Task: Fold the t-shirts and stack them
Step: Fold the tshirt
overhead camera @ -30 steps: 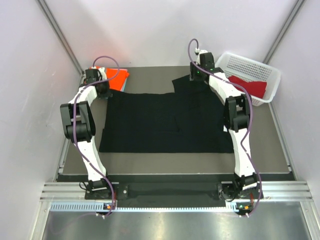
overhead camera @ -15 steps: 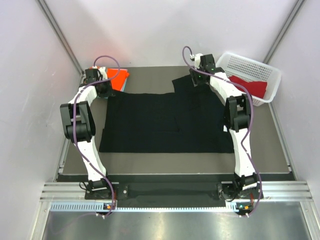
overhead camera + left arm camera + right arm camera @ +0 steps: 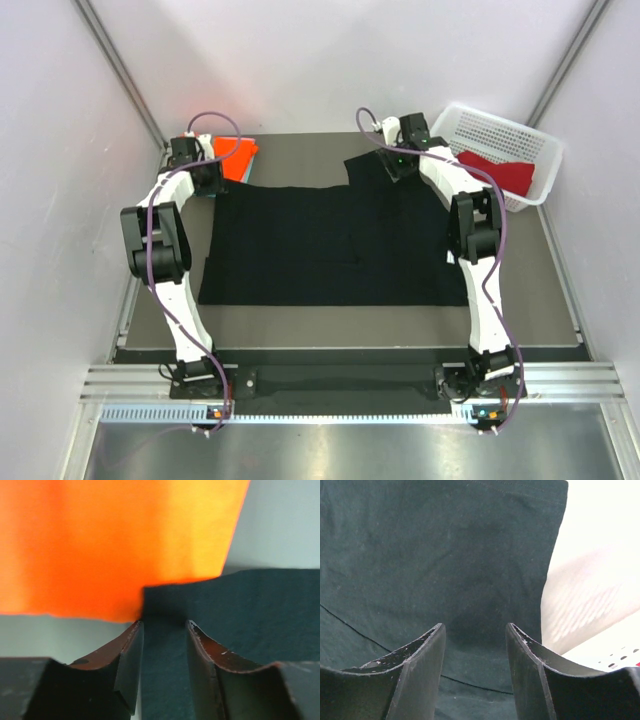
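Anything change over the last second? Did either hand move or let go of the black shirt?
The right hand, open, turned and shifted slightly left above the black t-shirt sleeve. The left hand now stands open over the shirt's far left corner, seemingly just released; its arm has not moved. The black t-shirt, the orange t-shirt and the dark red t-shirt in the basket lie unchanged.

orange tee (image 3: 100, 545): blurred, cut off | red tee (image 3: 503, 172): partly hidden in basket (image 3: 490, 128)

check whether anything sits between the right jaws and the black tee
Nothing visible does. The right jaws stand open directly over the black t-shirt, with only its bare cloth showing between them in the wrist view.
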